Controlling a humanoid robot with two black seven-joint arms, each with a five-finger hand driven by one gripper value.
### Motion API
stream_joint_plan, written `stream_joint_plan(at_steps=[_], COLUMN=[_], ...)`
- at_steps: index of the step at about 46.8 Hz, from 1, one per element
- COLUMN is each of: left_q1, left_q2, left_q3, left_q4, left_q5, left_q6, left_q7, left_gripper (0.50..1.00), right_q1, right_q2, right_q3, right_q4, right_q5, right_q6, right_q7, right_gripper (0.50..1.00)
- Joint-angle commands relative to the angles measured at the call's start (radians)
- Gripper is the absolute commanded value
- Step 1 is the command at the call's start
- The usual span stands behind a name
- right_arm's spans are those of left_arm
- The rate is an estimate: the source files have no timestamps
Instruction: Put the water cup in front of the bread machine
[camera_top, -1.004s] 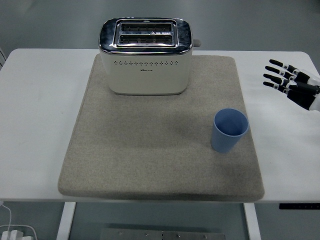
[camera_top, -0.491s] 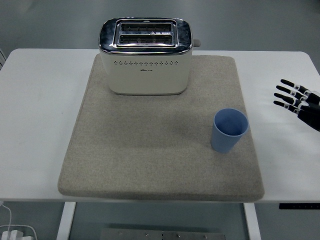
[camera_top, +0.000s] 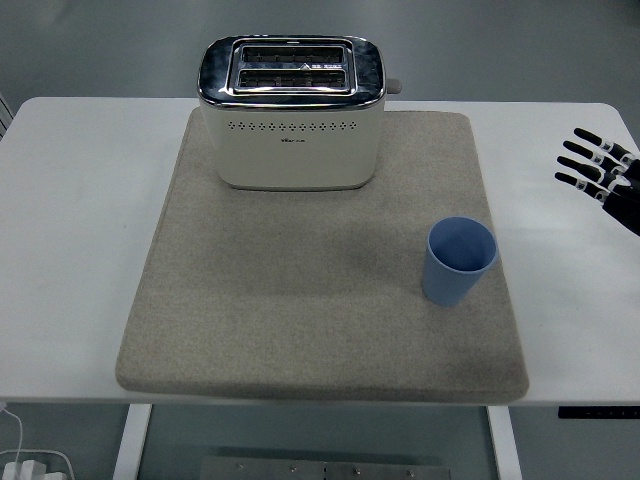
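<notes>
A blue water cup (camera_top: 459, 261) stands upright on the right part of a grey felt mat (camera_top: 320, 280). The cream bread machine (camera_top: 291, 112), with a chrome top and two slots, sits at the mat's back, left of centre. My right hand (camera_top: 600, 169) hovers at the right edge of the picture over the white table, fingers spread and holding nothing, well to the right of the cup and apart from it. The left arm does not show.
The white table (camera_top: 80, 220) reaches beyond the mat on both sides. A white power strip (camera_top: 30, 468) with a cable lies on the floor at the bottom left.
My right hand first dropped toward the near right edge, then rose slightly and slid further out of the picture. The cup and the bread machine stayed put.
</notes>
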Motion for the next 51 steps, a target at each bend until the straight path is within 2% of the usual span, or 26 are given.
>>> stream_joint_plan(at_steps=[1, 26, 44, 51], left_q1=[0.000, 0.000, 0.000, 0.000], left_q2=[0.000, 0.000, 0.000, 0.000], left_q3=[0.000, 0.000, 0.000, 0.000], left_q4=[0.000, 0.000, 0.000, 0.000], left_q5=[0.000, 0.000, 0.000, 0.000], left_q6=[0.000, 0.000, 0.000, 0.000], left_q7=[0.000, 0.000, 0.000, 0.000], left_gripper=[1.000, 1.000, 1.000, 1.000], right_q1=[0.011, 0.050, 0.056, 0.092], right_q2=[-0.020, -0.134, -0.160, -0.161], right_q3=[-0.002, -0.021, -0.025, -0.020], right_q4=[-0.002, -0.048, -0.036, -0.006], right_q5=[0.000, 0.044, 0.003, 0.004], right_q6=[0.000, 0.000, 0.000, 0.000], right_q7=[0.002, 0.007, 0.005, 0.005], right_gripper=[0.934, 0.934, 0.934, 0.934])
